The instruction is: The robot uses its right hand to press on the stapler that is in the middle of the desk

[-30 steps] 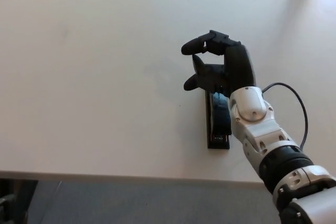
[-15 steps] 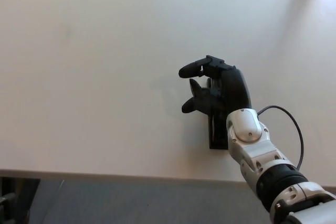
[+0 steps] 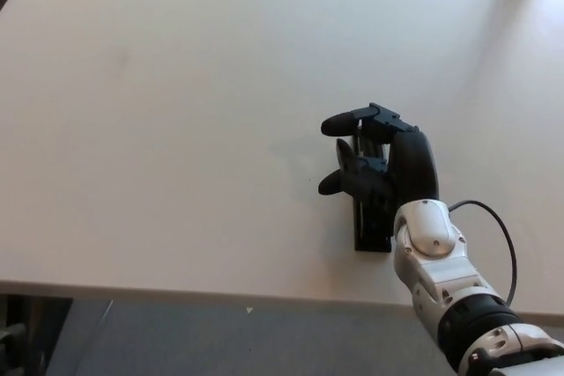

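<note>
A black stapler (image 3: 371, 226) lies on the pale desk (image 3: 176, 129), its length running toward me, near the front edge. My right hand (image 3: 383, 165) is over it and hides most of it; only the near end and a strip of the far end show. The hand's fingers (image 3: 345, 122) are curled and point left, holding nothing. Whether the palm touches the stapler I cannot tell. My left hand does not show.
The desk's front edge (image 3: 176, 290) runs across the bottom of the view, with grey floor below it. A thin black cable (image 3: 498, 226) loops beside my right forearm (image 3: 449, 283).
My right hand has drawn back toward me along the stapler, now covering more of it. The camera view shifted slightly.
</note>
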Motion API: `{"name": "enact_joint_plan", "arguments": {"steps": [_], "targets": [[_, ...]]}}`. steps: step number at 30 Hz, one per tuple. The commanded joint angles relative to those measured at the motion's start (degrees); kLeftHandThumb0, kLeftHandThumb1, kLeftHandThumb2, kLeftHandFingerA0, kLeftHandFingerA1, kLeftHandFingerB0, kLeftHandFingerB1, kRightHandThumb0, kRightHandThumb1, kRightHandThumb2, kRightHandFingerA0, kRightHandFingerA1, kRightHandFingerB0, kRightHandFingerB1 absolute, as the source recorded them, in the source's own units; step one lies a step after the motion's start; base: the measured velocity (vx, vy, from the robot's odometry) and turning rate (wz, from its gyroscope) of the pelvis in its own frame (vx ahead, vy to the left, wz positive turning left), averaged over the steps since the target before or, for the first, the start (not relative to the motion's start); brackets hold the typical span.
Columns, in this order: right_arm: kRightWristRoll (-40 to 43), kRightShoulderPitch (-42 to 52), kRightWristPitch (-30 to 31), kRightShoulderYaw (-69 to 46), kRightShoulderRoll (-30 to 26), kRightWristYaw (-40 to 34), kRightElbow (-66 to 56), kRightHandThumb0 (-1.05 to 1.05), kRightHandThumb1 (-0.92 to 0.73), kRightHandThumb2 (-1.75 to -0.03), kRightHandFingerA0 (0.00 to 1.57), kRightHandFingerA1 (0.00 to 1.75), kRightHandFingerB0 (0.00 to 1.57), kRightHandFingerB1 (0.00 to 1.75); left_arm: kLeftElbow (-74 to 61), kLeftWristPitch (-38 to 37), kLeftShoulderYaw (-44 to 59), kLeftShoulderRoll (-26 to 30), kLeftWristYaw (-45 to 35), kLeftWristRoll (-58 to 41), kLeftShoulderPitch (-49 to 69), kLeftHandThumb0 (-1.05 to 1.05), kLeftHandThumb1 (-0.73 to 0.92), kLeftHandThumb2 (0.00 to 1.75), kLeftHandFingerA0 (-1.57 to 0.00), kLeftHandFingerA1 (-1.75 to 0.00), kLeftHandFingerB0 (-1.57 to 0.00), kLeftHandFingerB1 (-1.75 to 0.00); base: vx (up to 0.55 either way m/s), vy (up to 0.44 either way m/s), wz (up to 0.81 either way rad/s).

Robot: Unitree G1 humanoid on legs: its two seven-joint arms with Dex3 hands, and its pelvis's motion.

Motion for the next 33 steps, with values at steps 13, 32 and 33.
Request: {"name": "enact_joint_plan", "arguments": {"steps": [13, 32, 33], "targets": [[-1.8, 23.9, 3.9, 1.5, 1.2, 0.0, 6.9, -0.12, -0.77, -0.68, 1.27, 0.98, 0.76, 1.14, -0.6, -4.4, 0.3, -1.1, -1.8, -0.9, 15.7, -0.62, 0.78, 1.07, -0.01, -0.37, -0.05, -0.31, 0.00, 0.000, 0.00], [-2.1, 28.8, 1.0, 3.0, 1.5, -0.6, 6.9, -0.12, -0.79, -0.66, 1.25, 0.91, 0.75, 1.14, -1.3, -10.0, -1.9, -0.8, -2.3, 1.0, 22.5, -0.32, 0.64, 1.16, 0.00, -0.46, 0.00, -0.47, 0.00, 0.000, 0.00], [-2.0, 28.5, 0.5, 3.0, 1.4, -0.2, 6.8, -0.12, -0.79, -0.66, 1.25, 0.91, 0.75, 1.14, -1.8, -10.2, -1.6, -0.8, -2.9, 0.5, 22.7, -0.32, 0.64, 1.16, 0.00, -0.46, 0.00, -0.47, 0.00, 0.000, 0.00]]}}
